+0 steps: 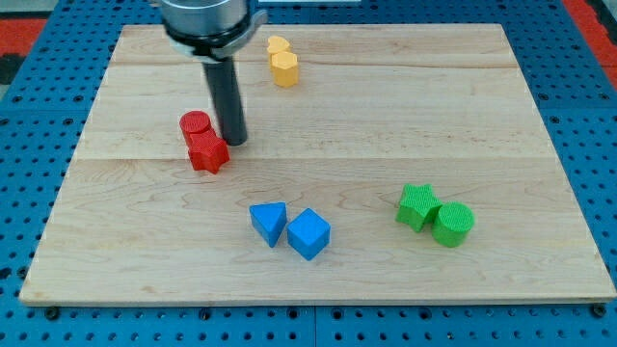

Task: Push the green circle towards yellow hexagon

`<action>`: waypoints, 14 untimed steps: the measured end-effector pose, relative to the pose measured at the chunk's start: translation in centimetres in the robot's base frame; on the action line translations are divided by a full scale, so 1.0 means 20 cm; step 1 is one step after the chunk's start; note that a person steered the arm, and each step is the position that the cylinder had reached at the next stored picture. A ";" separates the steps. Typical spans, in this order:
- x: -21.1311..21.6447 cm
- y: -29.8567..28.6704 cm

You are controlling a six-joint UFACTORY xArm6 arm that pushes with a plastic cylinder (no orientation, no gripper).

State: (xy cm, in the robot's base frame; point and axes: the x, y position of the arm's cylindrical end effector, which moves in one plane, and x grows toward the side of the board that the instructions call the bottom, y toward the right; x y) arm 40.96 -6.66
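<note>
Resting on the table (405,116), our tip (234,143) sits just right of the red cylinder (196,124) and red star (207,153); we carry no claw, only a rod. Yellow hexagon (284,68) and a second yellow block (278,45): view's top. Blue triangle (270,223), blue cube (308,233): bottom centre. Green circle (453,224), touching green star (418,206): lower right, well apart from our tip.

Wooden board (386,116) is sitting on a blue pegboard (29,96), carrying yellow blocks (282,62), red ones (203,142), blue triangle (270,223), blue cube (308,233), green star (418,206), green circle (453,224).
</note>
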 end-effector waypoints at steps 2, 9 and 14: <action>0.18 1.41; 0.43 0.80; -0.01 0.81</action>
State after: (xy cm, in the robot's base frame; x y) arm 40.66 9.61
